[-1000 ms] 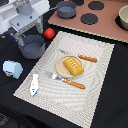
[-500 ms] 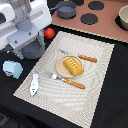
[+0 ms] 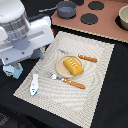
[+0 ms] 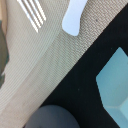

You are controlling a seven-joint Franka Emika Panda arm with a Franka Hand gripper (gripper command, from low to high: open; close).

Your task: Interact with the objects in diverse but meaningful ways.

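Observation:
My white arm (image 3: 25, 35) hangs over the placemat's (image 3: 95, 95) corner at the exterior view's left, and its body hides the gripper and the tomato. A yellow ridged bread loaf (image 3: 73, 65) lies on a small plate in the middle of the mat. The small white bottle (image 3: 34, 84) lies on the mat near the arm, and it shows in the wrist view as the bottle (image 4: 75, 17). Half hidden under the arm is the pale blue milk carton (image 3: 12, 70), seen from the wrist as the carton (image 4: 115, 90). The dark grey pot (image 3: 66, 8) stands at the back. A blurred grey shape (image 4: 50, 117) fills the wrist view's edge.
An orange-handled knife (image 3: 87, 58) and fork (image 3: 74, 83) flank the plate; the fork's tines (image 4: 32, 12) show in the wrist view. A brown toy stove (image 3: 100, 25) with dark burners runs along the back, with a beige bowl (image 3: 122, 17) at the exterior view's right.
The arm has come forward and down over the mat's corner at the exterior view's left, and it now covers the tomato that showed earlier.

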